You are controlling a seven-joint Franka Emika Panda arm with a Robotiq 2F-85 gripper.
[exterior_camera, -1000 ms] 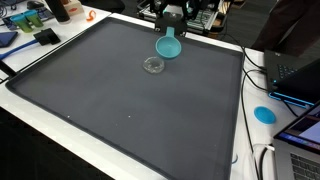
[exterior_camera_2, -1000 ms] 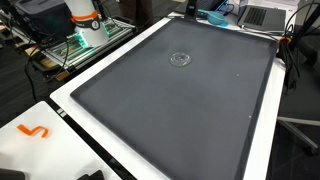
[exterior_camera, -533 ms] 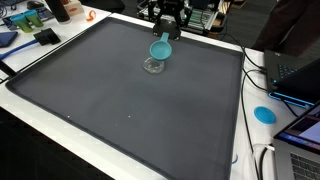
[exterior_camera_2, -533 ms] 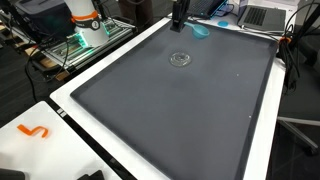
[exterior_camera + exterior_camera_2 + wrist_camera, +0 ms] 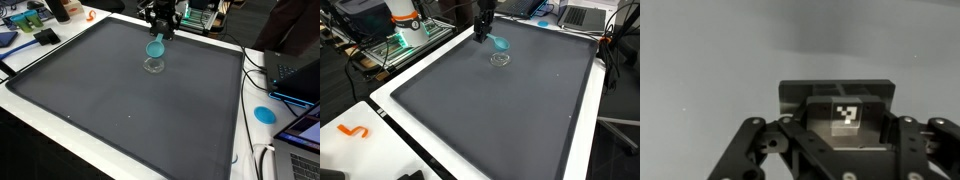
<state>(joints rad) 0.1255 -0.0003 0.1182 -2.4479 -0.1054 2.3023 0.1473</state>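
The cup (image 5: pixel 155 47) is turquoise, and the gripper (image 5: pixel 160 32) is black. The small bowl (image 5: pixel 153 66) is clear, colourless glass. The mat (image 5: pixel 120 100) is plain dark grey with no pattern, and the table edge (image 5: pixel 60 125) around it is white. A disc (image 5: pixel 264 113) is bright blue. In an exterior view a curled piece (image 5: pixel 354 131) is orange. In the wrist view a marker (image 5: pixel 845 114) has a black-and-white square pattern.

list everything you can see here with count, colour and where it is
mat: one, dark grey, covering most of the table
table: one, white, under the mat
clear dish: one, transparent, on the mat near its far edge
teal cup: one, teal, in the air just above the clear dish
blue disc: one, blue, on the table beside the mat
orange hook: one, orange, on a table corner
tool: one, black, holding the teal cup
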